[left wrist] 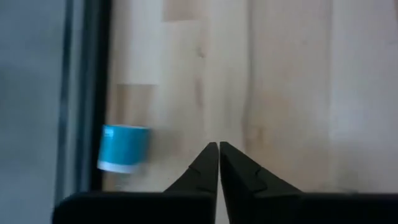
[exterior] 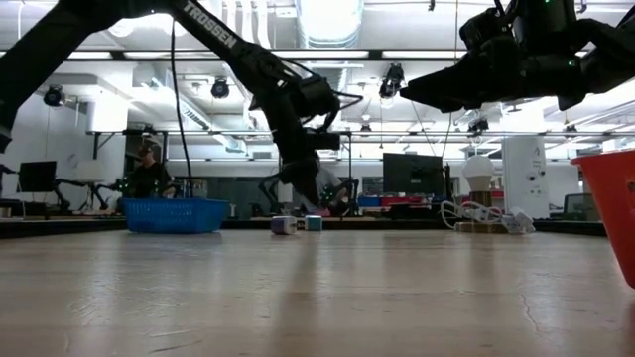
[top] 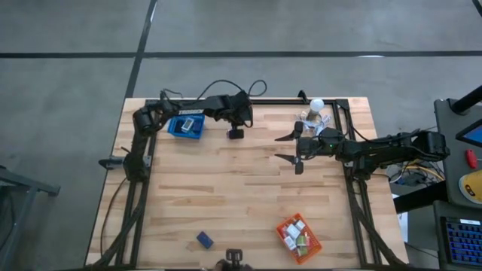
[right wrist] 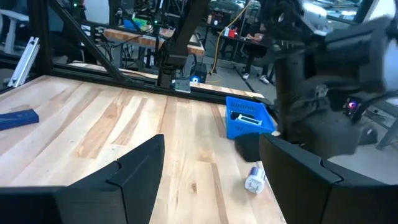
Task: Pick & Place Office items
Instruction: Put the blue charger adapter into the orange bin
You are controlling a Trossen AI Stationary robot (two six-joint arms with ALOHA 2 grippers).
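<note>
small blue-and-white roll [left wrist: 123, 149] lies on the wood just beside the left gripper [left wrist: 219, 147], off to one side of its shut, empty fingertips; right gripper [top: 295, 147], spread wide, hangs well apart.

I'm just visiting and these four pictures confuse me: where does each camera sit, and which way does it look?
High view: overhead, looking straight down on table, both arms.
Low view: at tabletop height, looking across to blue basket; arms overhead.
Left wrist view: looks down at wood past shut left gripper, teal roll nearby.
Right wrist view: looks across table between open right gripper.
Shared: blue basket in high, low and right wrist views.
</note>
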